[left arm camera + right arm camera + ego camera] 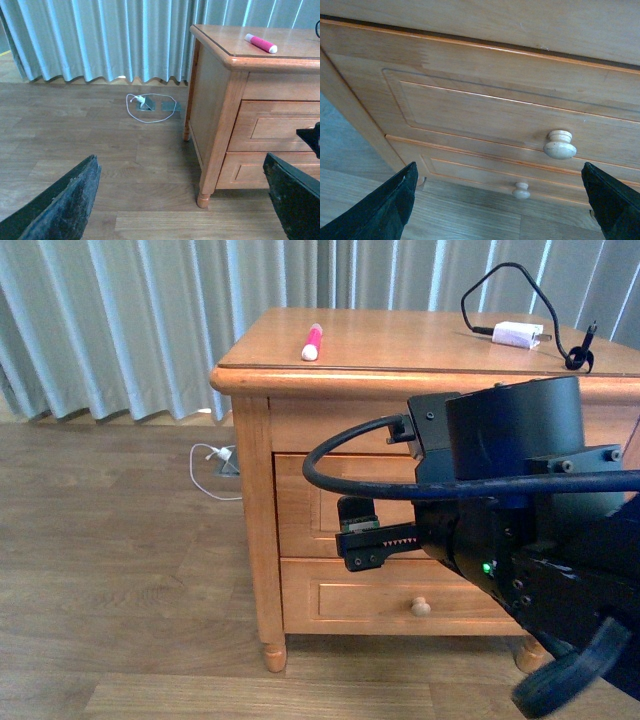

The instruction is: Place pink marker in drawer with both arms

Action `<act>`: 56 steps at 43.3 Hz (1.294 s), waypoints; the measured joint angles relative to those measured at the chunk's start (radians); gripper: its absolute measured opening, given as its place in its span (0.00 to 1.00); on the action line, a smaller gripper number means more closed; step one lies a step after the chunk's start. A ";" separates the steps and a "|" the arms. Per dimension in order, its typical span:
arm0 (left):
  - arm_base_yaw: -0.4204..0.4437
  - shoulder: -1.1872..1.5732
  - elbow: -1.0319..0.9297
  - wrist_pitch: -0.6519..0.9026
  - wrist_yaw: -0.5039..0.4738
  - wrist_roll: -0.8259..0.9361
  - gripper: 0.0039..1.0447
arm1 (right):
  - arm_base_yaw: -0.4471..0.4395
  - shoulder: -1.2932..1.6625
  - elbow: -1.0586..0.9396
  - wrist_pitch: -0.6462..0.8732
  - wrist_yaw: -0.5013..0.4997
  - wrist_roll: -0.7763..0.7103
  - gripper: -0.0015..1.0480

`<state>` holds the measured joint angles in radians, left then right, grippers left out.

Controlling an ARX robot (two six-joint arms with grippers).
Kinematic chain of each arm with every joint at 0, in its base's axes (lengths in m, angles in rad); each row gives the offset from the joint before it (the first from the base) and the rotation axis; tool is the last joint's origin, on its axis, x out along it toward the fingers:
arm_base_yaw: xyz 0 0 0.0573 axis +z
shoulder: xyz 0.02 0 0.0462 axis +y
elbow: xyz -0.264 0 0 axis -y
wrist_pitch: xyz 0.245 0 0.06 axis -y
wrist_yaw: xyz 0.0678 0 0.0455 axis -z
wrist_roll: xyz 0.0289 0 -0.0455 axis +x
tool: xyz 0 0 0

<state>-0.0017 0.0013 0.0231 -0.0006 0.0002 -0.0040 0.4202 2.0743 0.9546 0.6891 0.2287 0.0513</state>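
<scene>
The pink marker [312, 342] lies on the cabinet top near its left front corner; it also shows in the left wrist view [260, 43]. The upper drawer [300, 505] is closed. My right gripper [352, 536] is open and empty, held close in front of the drawer front [485, 110], with its round knob [560, 145] ahead between the fingers [390, 205], not touched. My left gripper [182, 200] is open and empty, high over the floor, left of the cabinet and away from it. It is out of the front view.
A white charger plug [518, 334] with a black cable lies at the cabinet top's back right. The lower drawer's knob [521, 190] is below. A white cable and floor socket [147, 104] lie by the curtain [100, 40]. Wooden floor surrounds the cabinet leg [203, 199].
</scene>
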 joint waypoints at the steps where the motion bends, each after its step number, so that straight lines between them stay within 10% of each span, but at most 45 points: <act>1: 0.000 0.000 0.000 0.000 0.000 0.000 0.95 | -0.002 0.020 0.018 0.000 0.006 0.004 0.92; 45: 0.000 0.000 0.000 0.000 0.000 0.000 0.95 | -0.104 0.270 0.230 0.027 0.069 -0.003 0.92; 56: 0.000 0.000 0.000 0.000 0.000 0.000 0.95 | -0.099 0.270 0.230 0.044 0.080 -0.006 0.58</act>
<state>-0.0017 0.0013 0.0231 -0.0006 0.0002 -0.0040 0.3214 2.3440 1.1843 0.7330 0.3084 0.0452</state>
